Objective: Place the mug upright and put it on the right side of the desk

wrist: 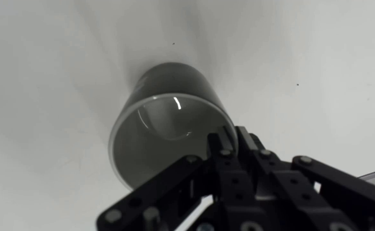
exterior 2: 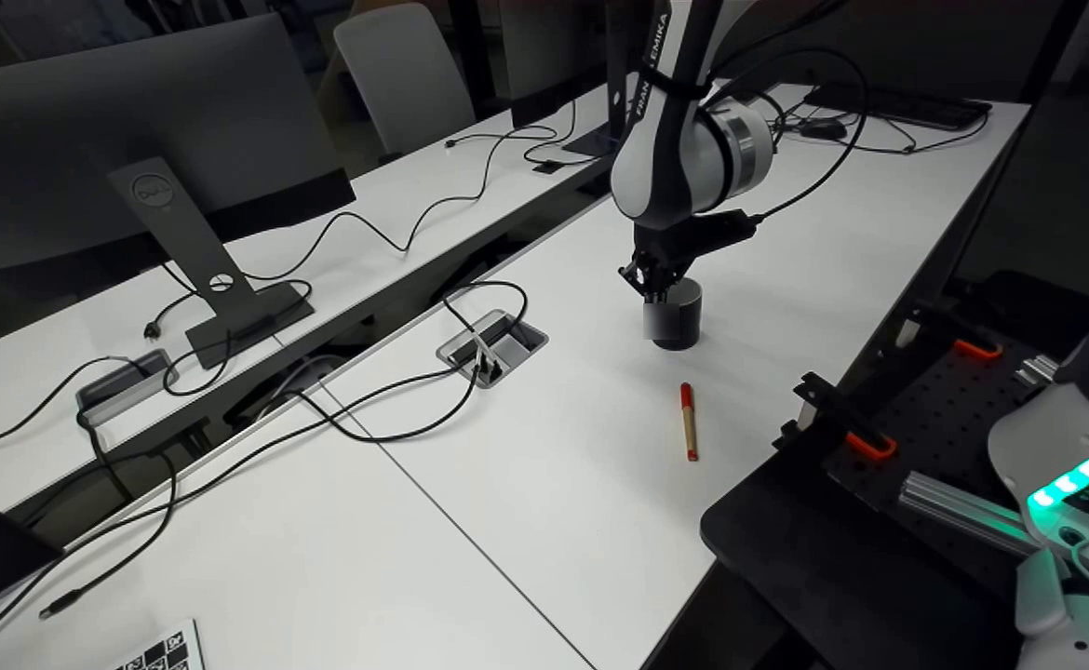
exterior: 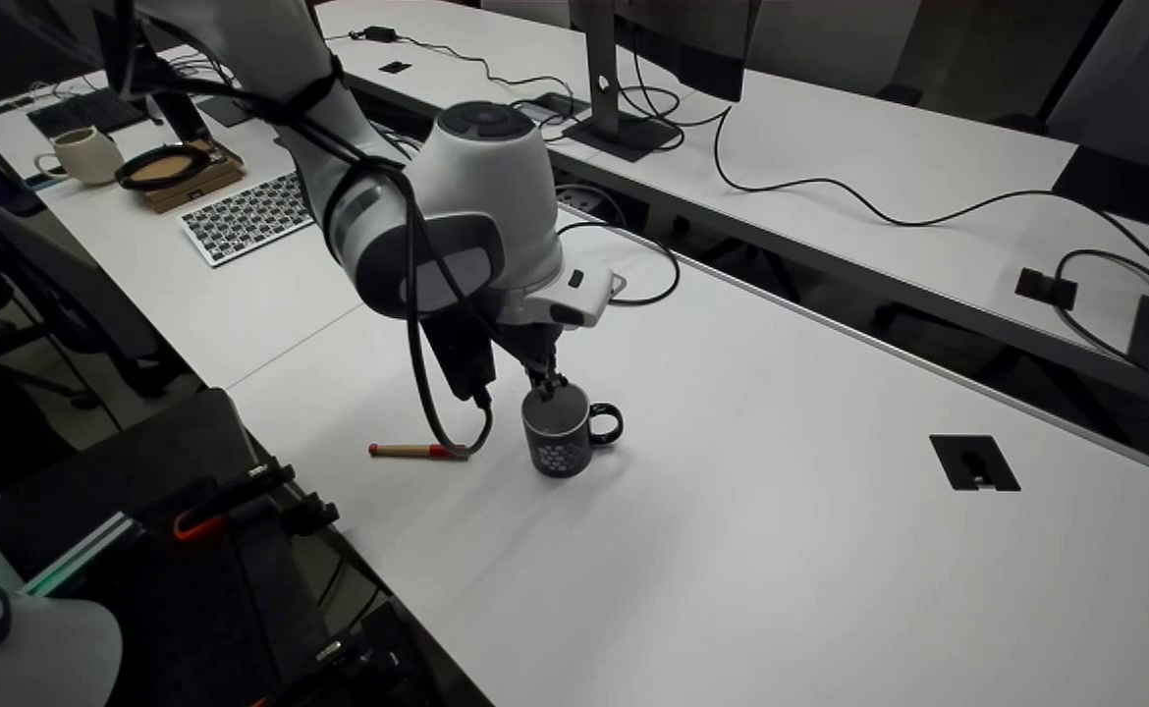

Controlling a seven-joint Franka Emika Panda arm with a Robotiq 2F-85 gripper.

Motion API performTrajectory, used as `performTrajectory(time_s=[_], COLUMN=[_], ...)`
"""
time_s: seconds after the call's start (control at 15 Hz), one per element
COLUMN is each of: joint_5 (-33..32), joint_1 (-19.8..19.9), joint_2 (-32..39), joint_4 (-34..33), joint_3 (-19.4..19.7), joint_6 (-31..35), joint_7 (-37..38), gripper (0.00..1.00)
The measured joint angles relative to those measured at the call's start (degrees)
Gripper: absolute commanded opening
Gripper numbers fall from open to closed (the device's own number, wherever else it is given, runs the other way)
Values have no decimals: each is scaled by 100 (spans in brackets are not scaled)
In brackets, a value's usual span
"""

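A dark grey mug (exterior: 547, 447) stands upright on the white desk (exterior: 781, 511), its handle out to one side in an exterior view. It also shows in an exterior view (exterior 2: 686, 326), where the handle is hidden. My gripper (exterior: 552, 386) is at the mug's rim from above, and it also shows in an exterior view (exterior 2: 658, 290). In the wrist view the fingers (wrist: 235, 136) pinch the wall of the mug (wrist: 171, 78), one finger inside and one outside. The mug's inside looks empty. Its base touches the desk.
A red and tan marker (exterior: 408, 451) lies near the mug. A black flap (exterior: 975, 462) is set in the desk. A cable socket box (exterior 2: 493, 347) with loose cables sits near the back edge. A keyboard (exterior: 248, 218) and a cream mug (exterior: 88, 157) stand farther along.
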State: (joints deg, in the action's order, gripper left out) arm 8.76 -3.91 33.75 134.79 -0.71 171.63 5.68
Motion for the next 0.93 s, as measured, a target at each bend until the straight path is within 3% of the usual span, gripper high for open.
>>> performTrajectory(time_s=[0.4,0.47,0.93], joint_5=[-7,-9,-12], joint_1=[59,47,-3], joint_2=[-20,-23,-25], joint_4=[6,6,6], joint_3=[-42,-31,8], joint_6=[29,29,29], joint_7=[0,0,0], gripper=[2,9,9])
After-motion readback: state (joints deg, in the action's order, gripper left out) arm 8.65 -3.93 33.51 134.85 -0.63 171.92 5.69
